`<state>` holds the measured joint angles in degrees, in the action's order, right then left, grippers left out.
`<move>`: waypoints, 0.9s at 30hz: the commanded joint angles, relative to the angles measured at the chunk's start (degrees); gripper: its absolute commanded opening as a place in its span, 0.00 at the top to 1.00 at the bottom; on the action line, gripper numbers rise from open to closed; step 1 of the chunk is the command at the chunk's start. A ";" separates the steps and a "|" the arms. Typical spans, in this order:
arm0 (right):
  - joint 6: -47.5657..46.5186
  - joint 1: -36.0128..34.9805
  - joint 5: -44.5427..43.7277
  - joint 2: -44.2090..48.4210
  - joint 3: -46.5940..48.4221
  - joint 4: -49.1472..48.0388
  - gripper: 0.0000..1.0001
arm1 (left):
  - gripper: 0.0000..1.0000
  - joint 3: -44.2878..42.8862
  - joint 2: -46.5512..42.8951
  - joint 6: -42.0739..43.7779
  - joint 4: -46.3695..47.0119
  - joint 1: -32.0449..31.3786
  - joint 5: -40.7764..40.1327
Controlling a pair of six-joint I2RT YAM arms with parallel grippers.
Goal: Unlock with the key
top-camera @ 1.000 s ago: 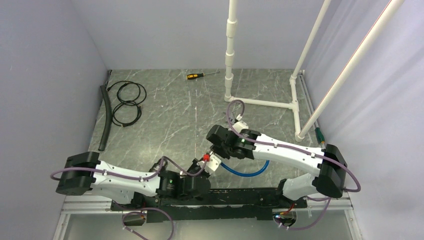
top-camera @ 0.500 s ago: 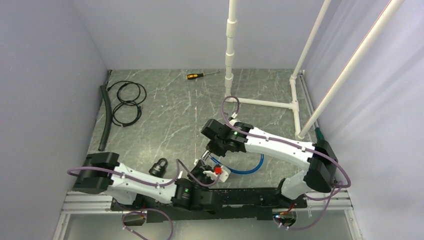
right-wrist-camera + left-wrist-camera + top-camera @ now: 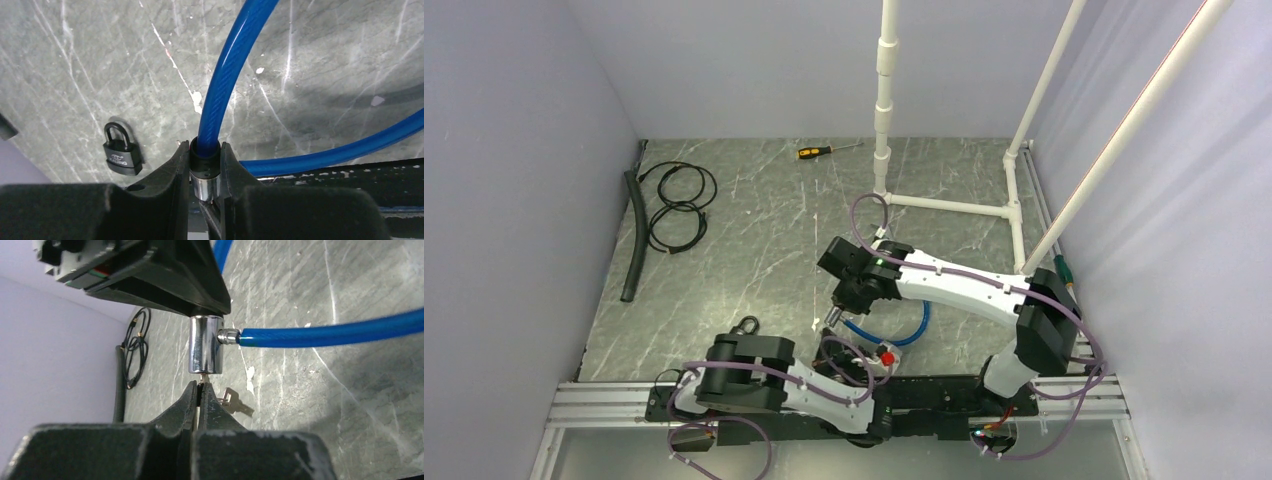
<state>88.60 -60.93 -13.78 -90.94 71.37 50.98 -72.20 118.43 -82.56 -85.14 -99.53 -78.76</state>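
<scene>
A blue cable lock (image 3: 902,333) loops on the table. My right gripper (image 3: 205,175) is shut on its chrome and black cylinder (image 3: 205,181), with the blue cable (image 3: 230,65) rising out of it. In the left wrist view the cylinder (image 3: 205,345) hangs under the right gripper, keyhole end down. My left gripper (image 3: 201,387) is shut on a key (image 3: 202,376) whose blade reaches up into the cylinder's bottom. A second key (image 3: 237,403) dangles beside the fingers. In the top view the left gripper (image 3: 838,336) sits just below the right gripper (image 3: 843,302).
A black padlock (image 3: 745,328) lies left of the grippers and also shows in the right wrist view (image 3: 120,152). A coiled black cable (image 3: 674,205), a black hose (image 3: 634,240), a screwdriver (image 3: 816,152) and a white pipe frame (image 3: 944,205) stand farther back.
My left arm has folded in and turned its gripper under the lock cylinder. My right gripper has shifted left and slightly back with the cylinder. The padlock is now mostly covered by my left arm in the top view.
</scene>
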 commanded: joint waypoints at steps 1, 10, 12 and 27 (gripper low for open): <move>0.10 -0.84 5.60 3.76 -1.30 -3.66 1.00 | 1.00 1.29 -6.65 -8.01 -11.54 0.29 -3.85; 0.36 -0.81 1.80 1.55 -0.73 -2.68 1.00 | 0.42 1.09 -5.83 4.46 -8.63 -0.46 3.79; 0.28 -0.79 1.91 0.72 -0.90 -3.22 1.00 | 0.29 1.99 -8.05 18.15 0.19 -0.45 6.73; -1.05 -0.73 -0.46 -1.48 -3.47 -7.16 1.00 | 0.11 21.95 -38.86 61.51 51.91 4.76 41.44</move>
<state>88.64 -61.65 -12.97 -92.31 67.72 46.19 -53.49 85.82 -27.35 -45.23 -94.91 -47.35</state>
